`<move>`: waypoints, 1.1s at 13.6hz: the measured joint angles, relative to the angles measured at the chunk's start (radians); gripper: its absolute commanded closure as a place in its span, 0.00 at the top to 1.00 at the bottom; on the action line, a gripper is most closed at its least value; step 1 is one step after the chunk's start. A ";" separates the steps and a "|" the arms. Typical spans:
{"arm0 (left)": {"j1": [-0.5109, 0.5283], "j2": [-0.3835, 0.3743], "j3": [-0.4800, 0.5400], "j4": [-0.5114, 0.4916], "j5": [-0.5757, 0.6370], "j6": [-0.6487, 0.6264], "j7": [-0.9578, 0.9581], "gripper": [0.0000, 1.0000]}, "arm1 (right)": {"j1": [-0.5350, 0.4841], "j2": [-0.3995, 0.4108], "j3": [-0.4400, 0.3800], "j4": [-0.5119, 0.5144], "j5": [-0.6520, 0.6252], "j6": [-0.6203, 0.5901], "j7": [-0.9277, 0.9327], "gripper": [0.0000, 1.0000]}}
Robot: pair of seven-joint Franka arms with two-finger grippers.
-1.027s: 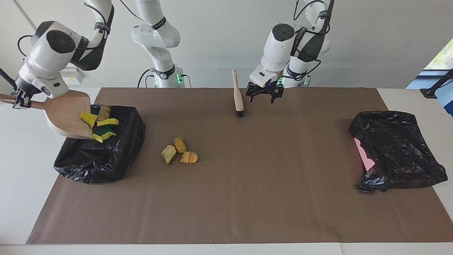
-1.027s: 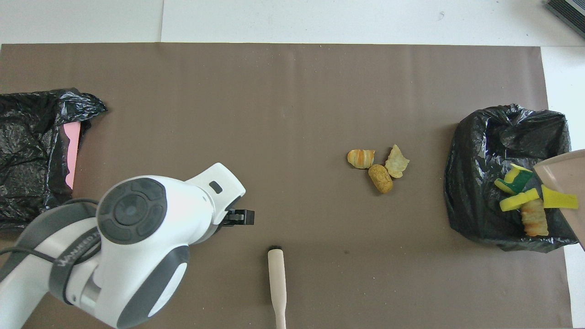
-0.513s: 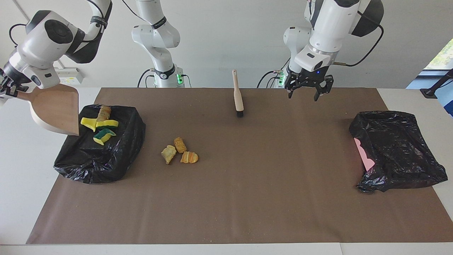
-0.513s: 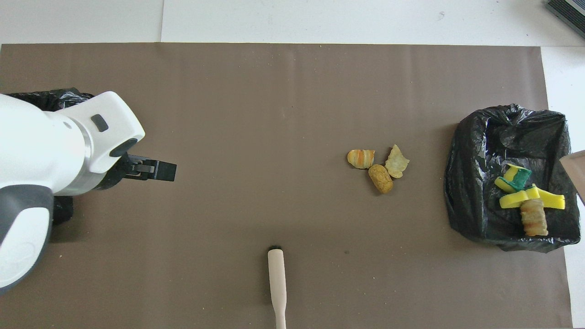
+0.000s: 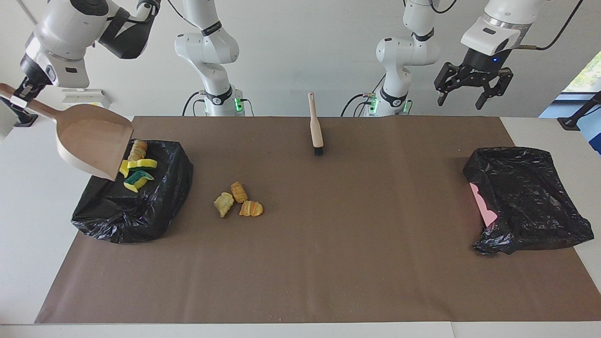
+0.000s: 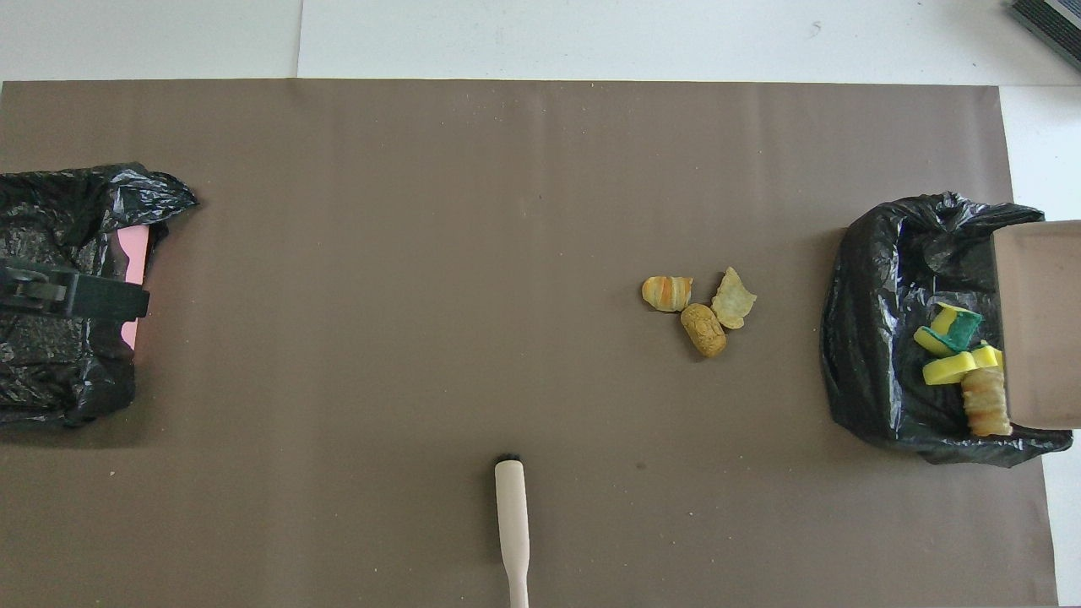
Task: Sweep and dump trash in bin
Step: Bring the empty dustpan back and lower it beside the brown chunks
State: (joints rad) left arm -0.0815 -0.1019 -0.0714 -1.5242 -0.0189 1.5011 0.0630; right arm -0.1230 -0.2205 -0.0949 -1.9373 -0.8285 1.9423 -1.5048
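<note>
Scraps: four in bin (image 5: 117, 211), three (image 5: 238, 202) on mat.

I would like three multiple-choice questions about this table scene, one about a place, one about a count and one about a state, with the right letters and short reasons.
1. Where does the brush lie?
A. in a bin
B. on the brown mat, near the robots
C. in the dustpan

2. How many bread lumps lie on the mat?
A. three
B. one
C. six

3. What state is the right gripper in?
A. open and empty
B. shut on the brush
C. shut on the dustpan handle

Answers: 1 B, it lies flat on the mat with nothing holding it. 2 A, three lie clustered beside the bin. 3 C, it holds the dustpan over that bin.
</note>
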 measured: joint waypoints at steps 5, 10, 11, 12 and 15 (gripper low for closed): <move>0.013 0.000 0.022 0.004 -0.003 -0.010 0.014 1.00 | 0.003 0.001 0.170 0.000 0.270 -0.134 0.369 0.00; 0.013 -0.002 0.019 0.004 -0.003 -0.038 0.014 1.00 | 0.013 0.056 0.410 -0.003 0.487 -0.213 0.968 0.00; 0.013 -0.003 0.019 0.004 -0.003 -0.048 0.014 1.00 | 0.015 0.079 0.449 -0.001 0.521 -0.212 1.079 0.00; 0.013 -0.003 0.020 0.004 -0.003 -0.054 0.014 1.00 | 0.025 0.107 0.480 0.006 0.548 -0.210 1.183 0.00; 0.010 -0.003 0.027 0.004 -0.003 -0.078 0.014 1.00 | 0.143 0.247 0.502 0.075 0.587 -0.198 1.536 0.00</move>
State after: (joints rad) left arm -0.0717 -0.1048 -0.0440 -1.5199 -0.0223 1.4234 0.0767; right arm 0.0198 0.0267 0.4070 -1.8626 -0.2417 1.7447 0.0311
